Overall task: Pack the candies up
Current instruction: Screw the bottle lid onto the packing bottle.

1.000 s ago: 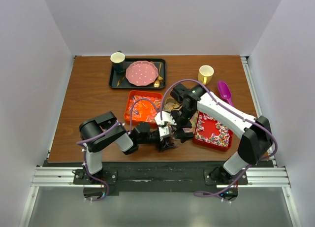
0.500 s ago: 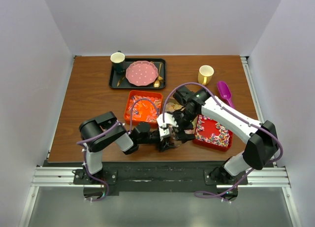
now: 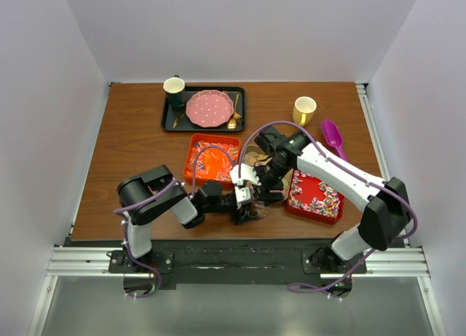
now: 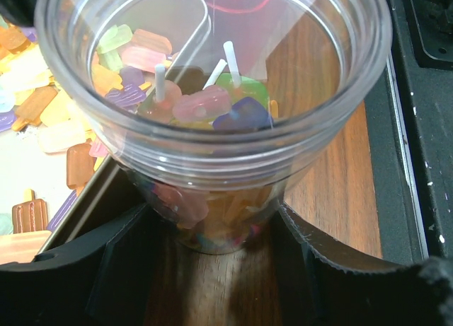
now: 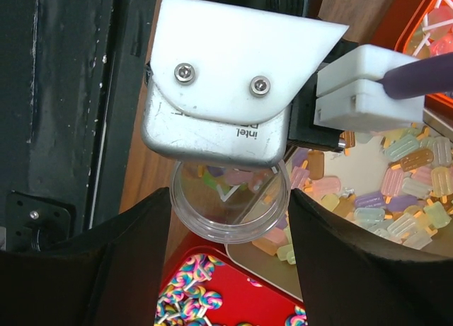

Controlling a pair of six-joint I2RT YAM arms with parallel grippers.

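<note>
Clasping clear cup (image 4: 212,167) w/ candies (image 4: 202,107): L gripper (image 4: 212,262); R gripper (image 5: 230,206), at the rim.

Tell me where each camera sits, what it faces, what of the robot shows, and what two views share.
Top external: above and behind the bases, looking down on the table; left arm and right arm show.
Left wrist: on the left arm, facing the clear cup its left hand grips, candies inside; black fingers show.
Right wrist: on the right arm, looking down at the left camera housing and the cup, its rim gripped by the right hand.
Shared: both wrist views show the cup and pastel candy tray.
</note>
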